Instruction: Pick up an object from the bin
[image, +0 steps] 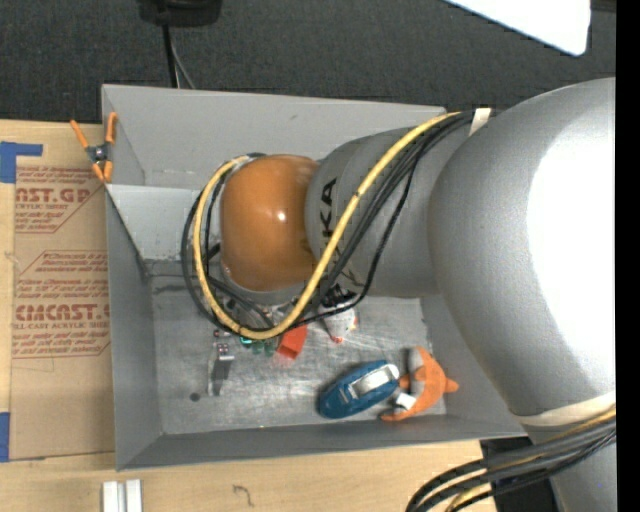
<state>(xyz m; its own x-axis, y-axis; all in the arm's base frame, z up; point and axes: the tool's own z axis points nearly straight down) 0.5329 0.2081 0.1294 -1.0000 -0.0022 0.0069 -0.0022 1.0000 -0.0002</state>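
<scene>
**Figure.** Bin-picking trial seen from above, read from left to right. At the left stood the sloping wall of the grey metal bin. Near that wall the tool hung low over a bare patch of the bin floor, beneath the arm's orange cover and its looped cables. Whether the tool was released or clenched could not be told, and nothing from the bin was seen in its grip. Close to the right of the tool lay a small red-orange block. Just beyond that block was a small white piece with red marks, partly under the arm. Farther right of the tool, and nearer the bin's front wall, lay a blue oval object with a white band. At the far end of this object, touching it or very nearly so, lay an orange toy-like figure, the thing farthest from the tool. All four things rested on the bin floor, apart from the tool. By this evidence the pick was judged not yet made. The tool had reached working depth, but settling over one thing, closing on it and lifting it clear of the bin were all left to do. The red-orange block, being nearest the tool, was judged the likeliest candidate.
</scene>
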